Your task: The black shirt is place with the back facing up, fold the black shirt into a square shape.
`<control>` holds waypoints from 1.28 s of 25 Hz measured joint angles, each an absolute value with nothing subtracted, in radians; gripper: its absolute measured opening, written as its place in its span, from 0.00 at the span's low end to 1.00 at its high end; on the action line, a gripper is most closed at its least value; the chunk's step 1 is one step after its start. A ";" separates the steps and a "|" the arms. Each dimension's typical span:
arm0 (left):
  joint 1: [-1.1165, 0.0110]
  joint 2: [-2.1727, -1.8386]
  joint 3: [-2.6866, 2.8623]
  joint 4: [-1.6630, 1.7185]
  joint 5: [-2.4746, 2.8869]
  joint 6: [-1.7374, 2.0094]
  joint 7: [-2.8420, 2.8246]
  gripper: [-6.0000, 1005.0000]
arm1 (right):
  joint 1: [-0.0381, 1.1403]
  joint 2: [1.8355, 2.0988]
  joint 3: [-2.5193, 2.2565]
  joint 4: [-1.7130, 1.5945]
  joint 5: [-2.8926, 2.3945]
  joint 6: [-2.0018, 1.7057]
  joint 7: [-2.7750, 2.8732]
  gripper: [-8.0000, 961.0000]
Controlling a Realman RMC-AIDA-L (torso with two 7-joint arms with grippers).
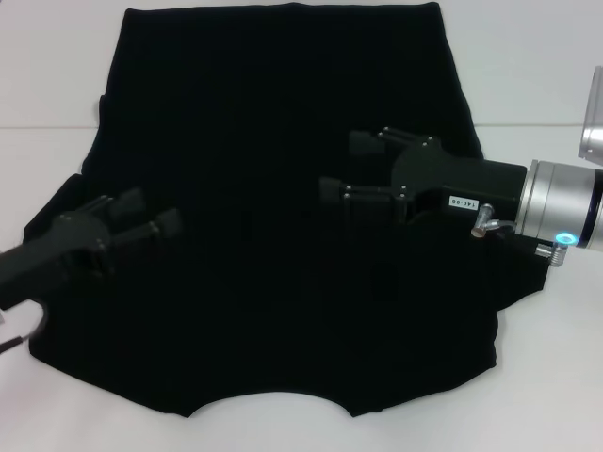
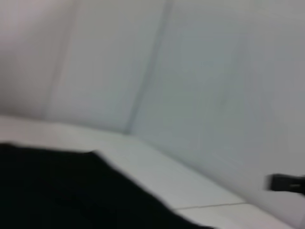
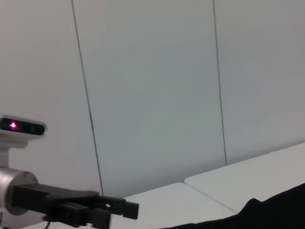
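Carefully now: with black shirt (image 1: 283,217) spread flat on white table (image 1: 551,377), lower left gripper (image 1: 151,226) and right gripper (image 1: 353,169), both splayed and empty, onto opposite side edges; pinch evenly; fold inward without dragging.

The black shirt (image 1: 283,217) covers most of the white table (image 1: 556,377), leaving bare strips along both sides. Above it, 2 obstacles: the left gripper (image 1: 151,221) over the left sleeve and the right gripper (image 1: 347,165), jaws parted, reaching over the middle.
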State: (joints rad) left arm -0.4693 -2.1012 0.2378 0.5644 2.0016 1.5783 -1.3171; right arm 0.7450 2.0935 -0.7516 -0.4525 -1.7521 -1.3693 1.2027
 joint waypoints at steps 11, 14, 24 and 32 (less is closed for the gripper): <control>-0.437 -2.089 0.239 0.668 2.022 1.318 -1.676 0.87 | 0.745 2.096 -0.752 -0.451 -1.739 -1.365 1.203 0.95; -0.422 -2.089 0.239 0.684 2.023 1.294 -1.692 0.87 | 0.745 2.097 -0.752 -0.449 -1.736 -1.363 1.203 0.95; -0.419 -2.089 0.240 0.717 2.151 1.186 -1.781 0.87 | 0.749 2.097 -0.756 -0.446 -1.730 -1.360 1.203 0.95; -0.419 -2.089 0.247 0.718 2.170 1.139 -1.791 0.87 | 0.749 2.097 -0.754 -0.441 -1.730 -1.359 1.203 0.95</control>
